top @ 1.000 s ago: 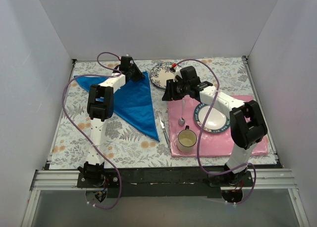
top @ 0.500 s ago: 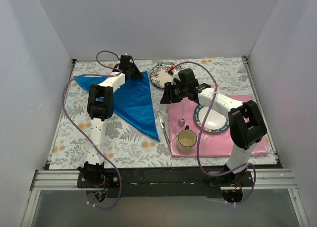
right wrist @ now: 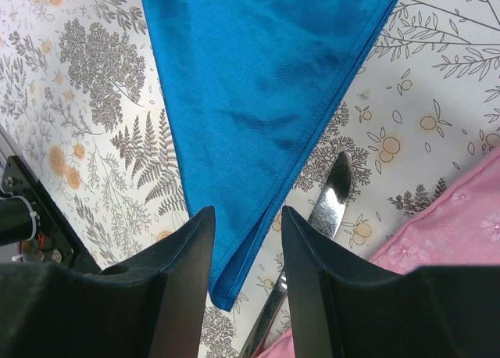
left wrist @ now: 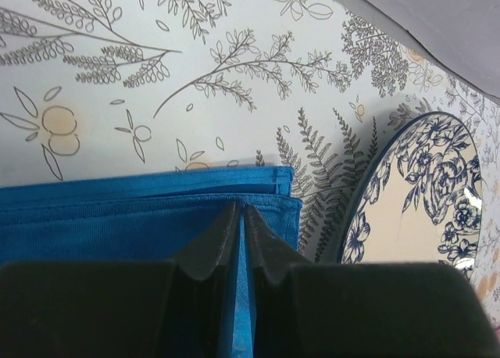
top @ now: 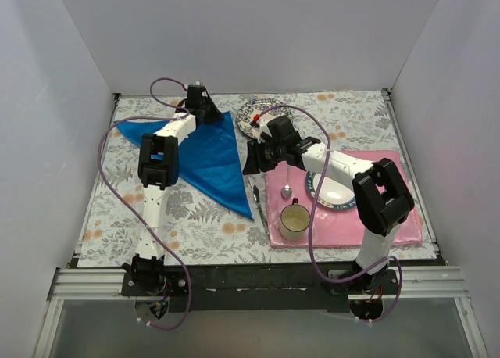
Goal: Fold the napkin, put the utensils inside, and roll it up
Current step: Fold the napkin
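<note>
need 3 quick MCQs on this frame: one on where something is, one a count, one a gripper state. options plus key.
1. Where does the mug stand?
A. on the pink placemat
B. on a wooden tray
C. on a stack of books

2. How many plates show in the top view?
A. one
B. two
C. four

3. The left gripper is:
A. wide open, holding nothing
B. shut on the napkin
C. shut on a sponge

Key:
1 A: the mug sits at the placemat's near left corner.
2 B: there is a patterned plate at the far side and a white-centred plate on the placemat.
3 B: the left wrist view shows the fingers pinched together on blue cloth at the napkin's edge.
</note>
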Tool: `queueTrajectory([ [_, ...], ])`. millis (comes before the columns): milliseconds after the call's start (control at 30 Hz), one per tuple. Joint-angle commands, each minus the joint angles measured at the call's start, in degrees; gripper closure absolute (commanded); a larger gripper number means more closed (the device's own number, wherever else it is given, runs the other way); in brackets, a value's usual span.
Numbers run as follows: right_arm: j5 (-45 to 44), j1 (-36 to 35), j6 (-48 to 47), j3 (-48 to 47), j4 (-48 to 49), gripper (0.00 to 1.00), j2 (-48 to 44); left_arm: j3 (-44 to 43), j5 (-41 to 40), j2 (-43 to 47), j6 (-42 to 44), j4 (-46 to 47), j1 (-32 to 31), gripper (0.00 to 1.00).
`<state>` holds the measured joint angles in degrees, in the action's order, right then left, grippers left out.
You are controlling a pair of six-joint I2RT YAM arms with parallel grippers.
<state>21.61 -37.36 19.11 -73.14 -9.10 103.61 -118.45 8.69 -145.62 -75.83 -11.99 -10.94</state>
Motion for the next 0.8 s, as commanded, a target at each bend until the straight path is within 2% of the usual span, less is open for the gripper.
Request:
queueTrajectory([
  [0, 0.72, -0.25, -0.74, -0.24, 0.05, 0.52, 0.62, -2.66, -2.19, -1.42, 2.36, -2.69, 1.18, 0.93],
  [200, 1.51, -1.04, -1.18, -0.68, -0.74, 0.52, 1.67, -2.57, -2.18, -2.30, 3.23, -2.51, 1.27, 0.93],
  [433, 0.55, -5.26, -2.76, 2.56, -1.09, 0.50, 2.38, -4.41, -3.24, -3.26, 5.17, -3.13, 1.36, 0.93],
  [600, -3.31, -7.37, -4.96, 7.04, -1.88, 0.40, 0.10, -4.15, -3.41, -3.35, 5.78, -3.30, 1.53, 0.93],
  [767, -3.15, -7.55, -5.49, 10.03, -1.71, 0.40, -1.22, -4.06, -3.94, -3.26, 5.87, -3.13, 1.62, 0.93],
])
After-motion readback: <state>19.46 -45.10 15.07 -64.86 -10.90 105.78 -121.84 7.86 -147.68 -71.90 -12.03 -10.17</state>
